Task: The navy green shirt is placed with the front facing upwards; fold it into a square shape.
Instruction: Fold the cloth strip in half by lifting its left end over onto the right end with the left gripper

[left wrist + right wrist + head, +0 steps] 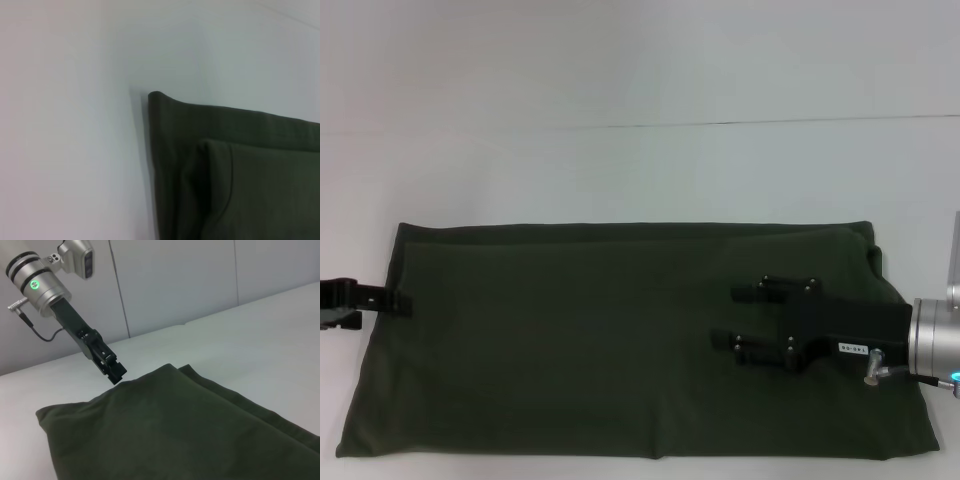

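The navy green shirt [610,340] lies flat on the white table as a wide folded rectangle with plain green cloth up; no lettering or collar shows. My right gripper [728,317] is over the shirt's right part, open, with nothing between its fingers. My left gripper [398,300] is at the shirt's left edge, its tip over the hem; the right wrist view also shows this gripper [116,374] touching that edge of the shirt [165,430]. A folded corner of the shirt [225,170] with a second layer on top shows in the lower right of the left wrist view.
The white table [640,170] stretches beyond the shirt to a seam line at the back. A light wall [175,280] rises behind the table on the left arm's side.
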Controlling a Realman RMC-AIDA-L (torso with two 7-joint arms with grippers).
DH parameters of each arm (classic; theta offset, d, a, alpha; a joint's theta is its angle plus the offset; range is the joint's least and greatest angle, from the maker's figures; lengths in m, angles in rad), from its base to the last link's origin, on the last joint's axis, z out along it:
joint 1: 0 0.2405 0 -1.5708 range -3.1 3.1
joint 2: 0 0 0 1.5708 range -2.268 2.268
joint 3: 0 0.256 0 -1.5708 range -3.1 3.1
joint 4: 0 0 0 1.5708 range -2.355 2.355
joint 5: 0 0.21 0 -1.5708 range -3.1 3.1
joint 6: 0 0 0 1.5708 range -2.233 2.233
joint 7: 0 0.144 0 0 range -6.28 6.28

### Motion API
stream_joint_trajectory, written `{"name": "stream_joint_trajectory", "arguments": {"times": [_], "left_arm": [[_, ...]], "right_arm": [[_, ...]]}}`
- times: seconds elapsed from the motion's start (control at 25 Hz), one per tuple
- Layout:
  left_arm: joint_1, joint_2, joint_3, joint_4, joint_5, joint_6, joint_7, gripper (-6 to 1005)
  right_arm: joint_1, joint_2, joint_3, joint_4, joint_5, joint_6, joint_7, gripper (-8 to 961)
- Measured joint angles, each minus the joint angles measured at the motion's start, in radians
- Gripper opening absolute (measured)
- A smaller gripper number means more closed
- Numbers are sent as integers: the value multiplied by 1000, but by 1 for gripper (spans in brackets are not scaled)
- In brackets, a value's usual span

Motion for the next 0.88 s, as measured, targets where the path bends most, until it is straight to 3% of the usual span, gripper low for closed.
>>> {"name": "stream_joint_trajectory", "arguments": {"times": [0.24,0.88], "left_arm": [[3,-13,43,-1,0,-12,1,859],[4,-20,49,-4,-2,-14,-1,855]], "right_arm": [[1,0,0,1,-2,0,0,750],[2,0,-2,11,-5,0,2,749]]}}
